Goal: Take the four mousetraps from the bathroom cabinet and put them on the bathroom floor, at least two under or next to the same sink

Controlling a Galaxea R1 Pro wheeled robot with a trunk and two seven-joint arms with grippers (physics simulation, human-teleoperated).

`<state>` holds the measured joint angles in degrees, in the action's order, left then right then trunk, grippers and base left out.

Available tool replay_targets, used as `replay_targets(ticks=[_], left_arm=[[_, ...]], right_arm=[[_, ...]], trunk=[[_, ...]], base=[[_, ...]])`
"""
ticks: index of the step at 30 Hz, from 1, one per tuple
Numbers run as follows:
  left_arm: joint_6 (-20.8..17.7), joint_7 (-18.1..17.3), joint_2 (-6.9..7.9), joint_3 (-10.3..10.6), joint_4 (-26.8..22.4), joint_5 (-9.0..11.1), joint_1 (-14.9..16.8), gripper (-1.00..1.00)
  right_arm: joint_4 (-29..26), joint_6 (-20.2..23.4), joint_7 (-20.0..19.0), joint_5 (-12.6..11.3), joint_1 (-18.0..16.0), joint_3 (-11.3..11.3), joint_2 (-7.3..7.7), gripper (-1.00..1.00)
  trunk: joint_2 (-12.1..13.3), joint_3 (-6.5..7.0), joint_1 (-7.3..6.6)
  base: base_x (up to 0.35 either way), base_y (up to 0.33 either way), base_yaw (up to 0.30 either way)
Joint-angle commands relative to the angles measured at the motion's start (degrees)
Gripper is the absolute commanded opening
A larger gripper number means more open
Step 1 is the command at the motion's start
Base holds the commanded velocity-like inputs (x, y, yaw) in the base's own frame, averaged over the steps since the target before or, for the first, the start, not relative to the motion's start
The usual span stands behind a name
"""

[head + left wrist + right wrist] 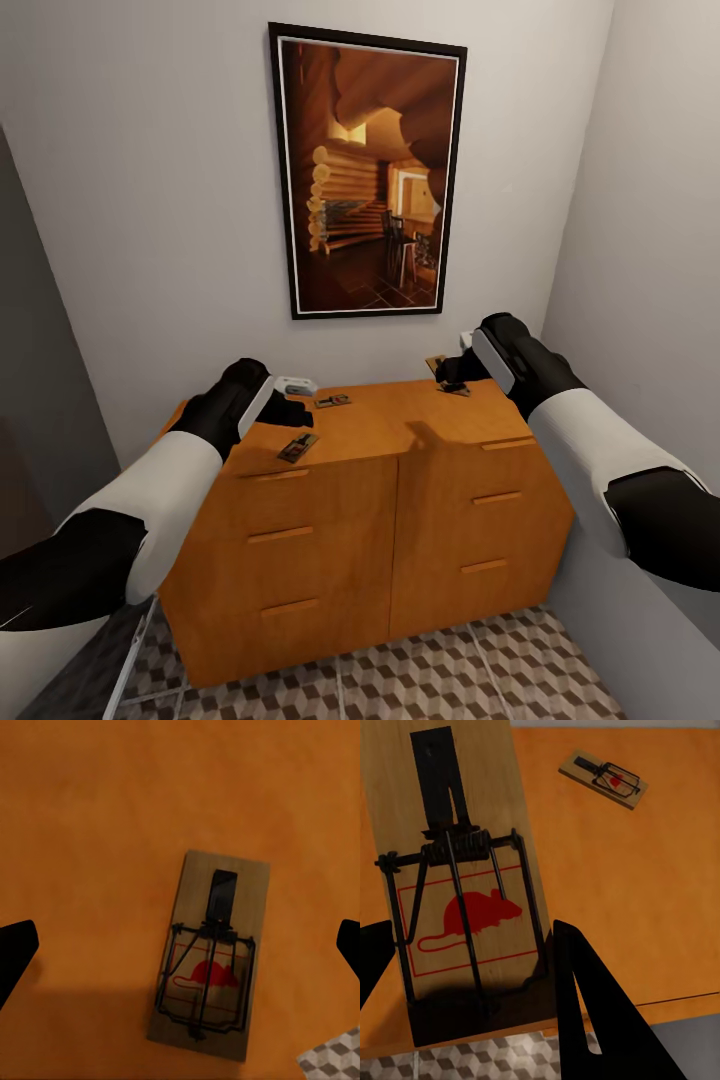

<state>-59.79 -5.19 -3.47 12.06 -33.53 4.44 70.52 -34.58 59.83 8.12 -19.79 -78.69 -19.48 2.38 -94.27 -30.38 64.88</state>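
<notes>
Right fingers (585, 1005): you have them apart around the end of a mousetrap (457, 885), one dark finger on each side of its wooden plate; they grip it. That trap is raised off the cabinet (400, 500) worktop, between your right gripper's fingers.

Left fingers (16, 952): wide apart, empty, poised over a second mousetrap (210, 956) lying flat near the worktop's front left edge.

A third mousetrap (332, 401) lies just beyond your left gripper (290, 405). A fourth lies on the worktop near its rear edge, to the right of the trap between your right fingers.

Handling, as judged: each is a light, stiff wooden plate, thin and low, with sprung wire on top. Take it across the bare long edges, clear of the spring and bar; the flat wood could slide on the smooth worktop.

Bathroom floor (480, 670): cube-pattern tiles before the cabinet.
</notes>
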Motion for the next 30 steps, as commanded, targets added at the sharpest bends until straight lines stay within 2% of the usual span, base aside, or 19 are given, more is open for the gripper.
replay_targets(ticks=[1, 3, 8, 13, 30], left_arm=[[-0.2, 0.2, 0.04, 0.2, 0.0, 0.5, 0.1, 1.00], [-0.2, 0.2, -0.04, 0.2, 0.6, 0.5, 0.1, 1.00], [-0.2, 0.2, -0.56, 0.3, 6.5, 0.4, 0.1, 1.00], [-0.2, 0.2, -0.58, 0.2, 8.8, 0.3, 0.1, 1.00], [-0.2, 0.2, -0.63, 0.2, 9.6, 0.3, 0.1, 1.00]], right_arm=[[0.0, 0.2, 0.6, -0.8, -0.1, -0.4, 0.08, -1.00], [0.0, 0.2, 0.6, -0.8, -0.1, -0.4, 0.08, -1.00], [0.0, 0.2, 0.6, -0.8, -0.1, -0.5, 0.08, -1.00], [0.0, 0.2, 0.6, -0.8, -0.1, -0.5, 0.08, -1.00], [0.0, 0.2, 0.6, -0.8, -0.1, -0.5, 0.08, -1.00]], trunk=[[0.0, -0.07, 0.00], [0.0, -0.07, 0.00], [0.0, -0.07, 0.00], [0.0, -0.07, 0.00], [0.0, -0.07, 0.00]], base=[[0.000, 0.003, 0.000], [0.000, 0.002, 0.000], [0.000, 0.000, 0.000], [0.000, 0.000, 0.000], [0.000, 0.000, 0.000]])
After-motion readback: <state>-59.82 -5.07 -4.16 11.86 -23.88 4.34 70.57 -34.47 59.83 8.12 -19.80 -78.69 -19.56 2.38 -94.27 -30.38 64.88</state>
